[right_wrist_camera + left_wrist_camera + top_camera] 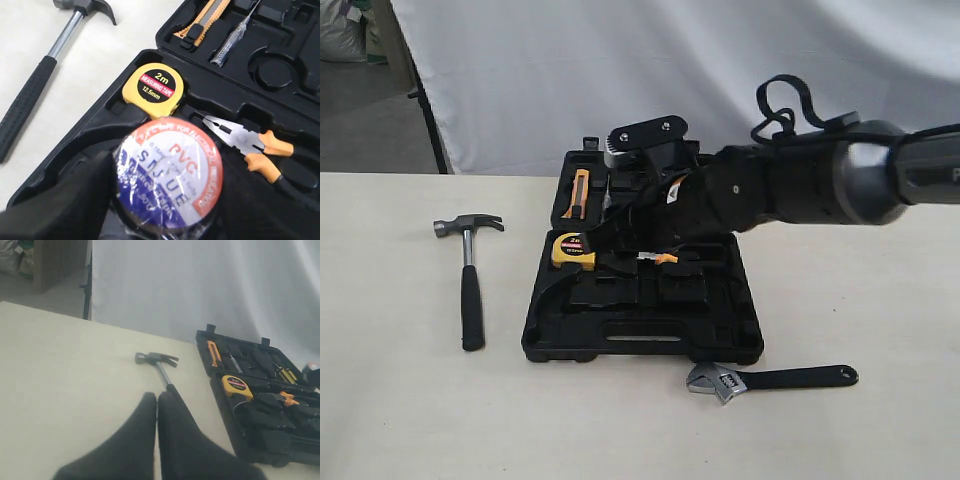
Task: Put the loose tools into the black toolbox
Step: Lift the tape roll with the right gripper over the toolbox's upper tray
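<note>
The right gripper [165, 216] clasps a roll of PVC tape [167, 167] over the open black toolbox [645, 347], which lies mid-table. The roll hangs above the tape measure [153, 89] and pliers [250, 145]. Let go here, it would likely land on them or tumble out, missing the round recess [274, 72] beyond. The left gripper [157, 402], pinched together and empty, hangs well away from the hammer [470, 285].

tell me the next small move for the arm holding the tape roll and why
Probably shift the tape roll toward the empty round recess in the toolbox and lower it in. The right gripper holds the roll near the pliers, and that round pocket looks like its fit.
</note>
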Controlling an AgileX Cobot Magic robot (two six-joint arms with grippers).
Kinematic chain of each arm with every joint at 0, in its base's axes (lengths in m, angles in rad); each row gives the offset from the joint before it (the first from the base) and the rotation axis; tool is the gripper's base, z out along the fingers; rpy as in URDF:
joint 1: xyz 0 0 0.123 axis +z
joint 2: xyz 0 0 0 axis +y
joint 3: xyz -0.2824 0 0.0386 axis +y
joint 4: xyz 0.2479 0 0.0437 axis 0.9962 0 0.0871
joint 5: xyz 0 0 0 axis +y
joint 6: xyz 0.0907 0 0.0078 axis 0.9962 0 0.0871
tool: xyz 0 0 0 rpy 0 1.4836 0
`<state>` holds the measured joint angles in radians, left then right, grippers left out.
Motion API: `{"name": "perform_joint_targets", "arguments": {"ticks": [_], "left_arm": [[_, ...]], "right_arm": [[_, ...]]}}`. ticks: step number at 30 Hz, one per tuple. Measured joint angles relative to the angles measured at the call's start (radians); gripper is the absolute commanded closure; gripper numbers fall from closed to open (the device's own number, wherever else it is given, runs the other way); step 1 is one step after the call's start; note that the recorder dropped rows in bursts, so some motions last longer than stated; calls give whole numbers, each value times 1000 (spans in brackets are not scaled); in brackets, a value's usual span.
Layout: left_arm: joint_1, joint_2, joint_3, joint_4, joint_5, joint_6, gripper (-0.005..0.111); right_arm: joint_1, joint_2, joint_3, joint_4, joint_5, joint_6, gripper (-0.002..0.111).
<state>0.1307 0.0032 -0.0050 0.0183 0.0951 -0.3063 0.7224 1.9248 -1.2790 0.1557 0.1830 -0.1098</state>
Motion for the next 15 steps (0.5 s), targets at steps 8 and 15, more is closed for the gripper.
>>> {"name": "perform_joint_targets", "arguments": {"ticks": [8,15], "left_arm": [[0,0,0,0,0,0,106],[0,0,0,0,0,0,106]], "right_arm": [[-39,144,-226,0,123,11,109],[-87,268,-335,0,165,13,109]]}}
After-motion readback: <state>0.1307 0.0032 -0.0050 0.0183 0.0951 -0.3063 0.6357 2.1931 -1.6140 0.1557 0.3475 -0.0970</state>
